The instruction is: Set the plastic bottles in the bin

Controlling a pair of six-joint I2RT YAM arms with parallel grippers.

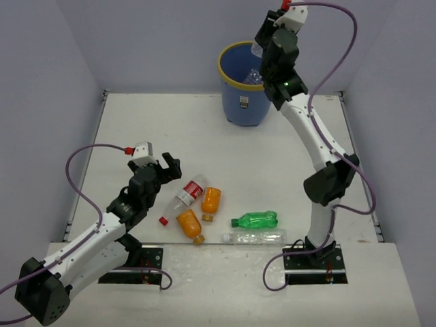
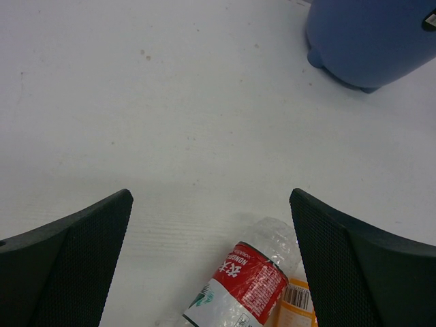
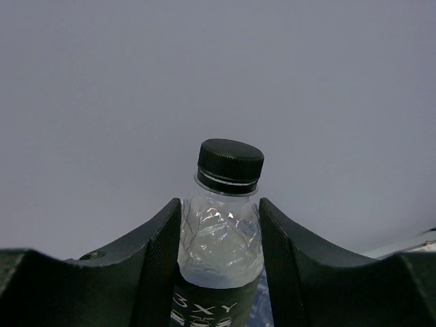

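My right gripper [image 1: 264, 49] is raised above the blue, yellow-rimmed bin [image 1: 242, 102]. In the right wrist view the gripper [image 3: 219, 203] is shut on the black-labelled bottle [image 3: 221, 238], which has a black cap. A clear bottle [image 1: 253, 77] lies inside the bin. My left gripper [image 1: 168, 170] is open and empty, just left of the red-labelled bottle [image 1: 188, 195]. Its jaws stand wide apart in the left wrist view [image 2: 210, 199], with that bottle [image 2: 246, 283] below. Two orange bottles [image 1: 211, 199] [image 1: 189, 223], a green bottle [image 1: 255, 219] and a plain clear bottle [image 1: 257, 237] lie on the table.
The bin stands at the back of the white table [image 1: 157, 129], against grey walls; its base shows in the left wrist view [image 2: 371, 37]. An orange bottle's label [image 2: 294, 304] touches the red-labelled bottle. Purple cables loop from both arms.
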